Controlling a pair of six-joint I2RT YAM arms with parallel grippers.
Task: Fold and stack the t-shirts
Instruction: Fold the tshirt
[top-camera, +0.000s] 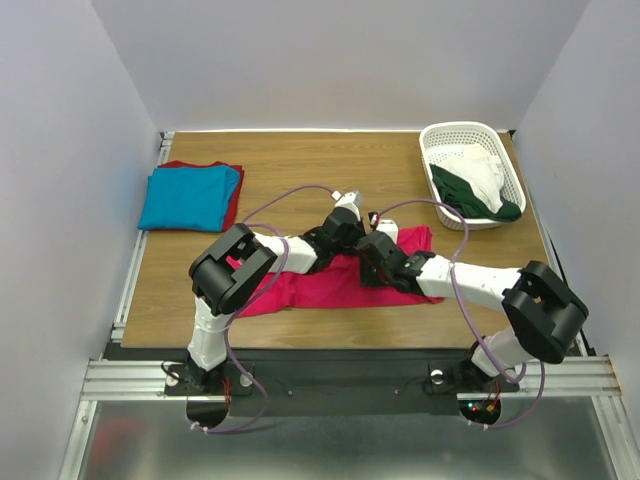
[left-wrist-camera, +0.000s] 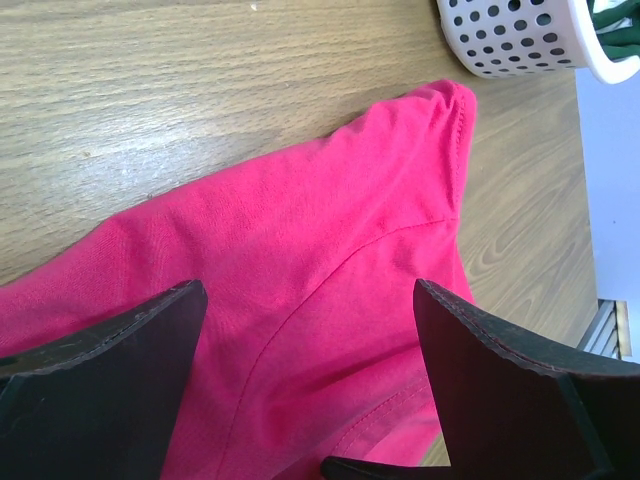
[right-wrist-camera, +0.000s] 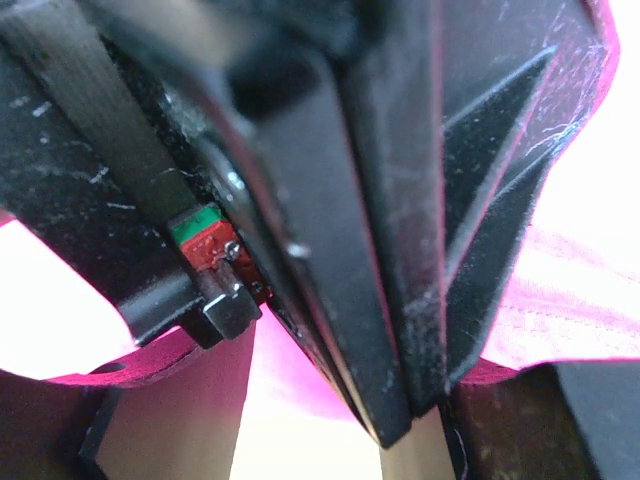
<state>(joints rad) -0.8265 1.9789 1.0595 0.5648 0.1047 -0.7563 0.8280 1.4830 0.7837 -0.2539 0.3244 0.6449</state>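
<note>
Crimson-pink cotton, a short-sleeved t-shirt (top-camera: 325, 287), lies rumpled in a long strip across the near middle of the wooden counter (top-camera: 300, 160), just in front of both arms. The left gripper (left-wrist-camera: 310, 287) hangs over a seamed, hemmed corner of it, jaws spread wide with nothing between them. The right gripper (top-camera: 376, 248) sits low over the same shirt, close beside the left one. Its wrist view is filled with blurred black parts and pink cloth, so I cannot tell whether its half-open, closing jaws hold fabric. At the far left corner a folded turquoise-blue t-shirt (top-camera: 185, 197) rests on top of a dark red t-shirt (top-camera: 233, 205) whose edges show around it. At the far right stands a white plastic lattice basket (top-camera: 455, 130) holding a dark green garment (top-camera: 470, 197) and a white garment (top-camera: 478, 165).
</note>
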